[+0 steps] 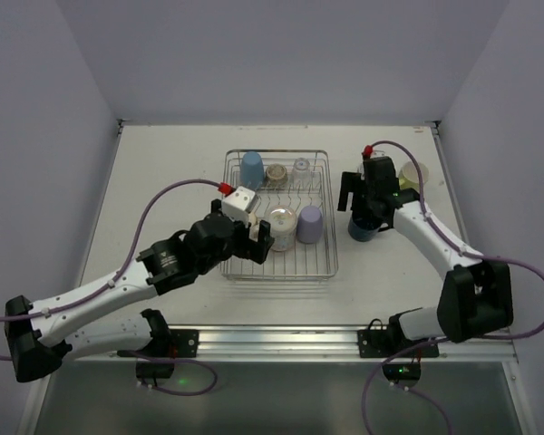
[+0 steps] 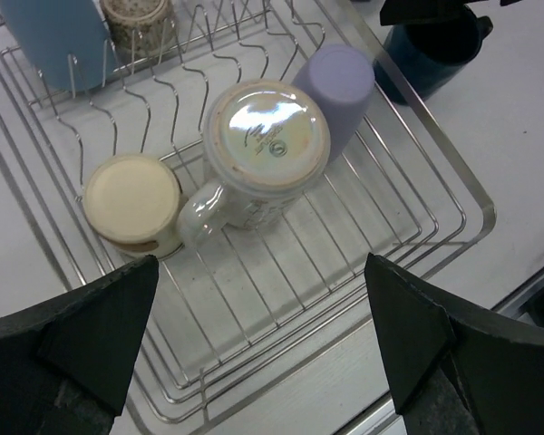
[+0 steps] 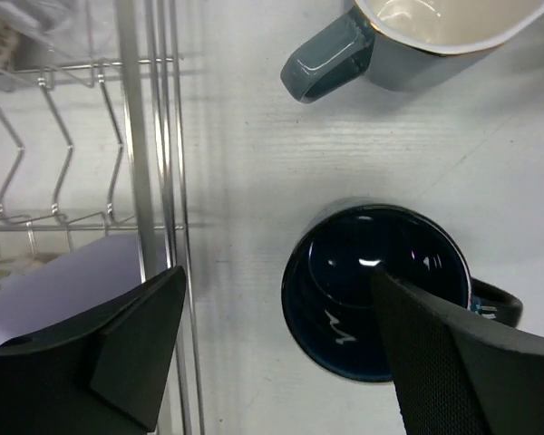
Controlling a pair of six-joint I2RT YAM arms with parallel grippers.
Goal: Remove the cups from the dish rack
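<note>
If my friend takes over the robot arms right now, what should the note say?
The left gripper is open above the dish rack, holding nothing.
The right gripper is open over the dark blue mug, which stands on the table right of the rack.
Done: that mug and the grey-teal mug are out.
Left in the rack: light blue cup, beige cup, clear cup, lavender cup, big pearly mug, cream cup.
</note>
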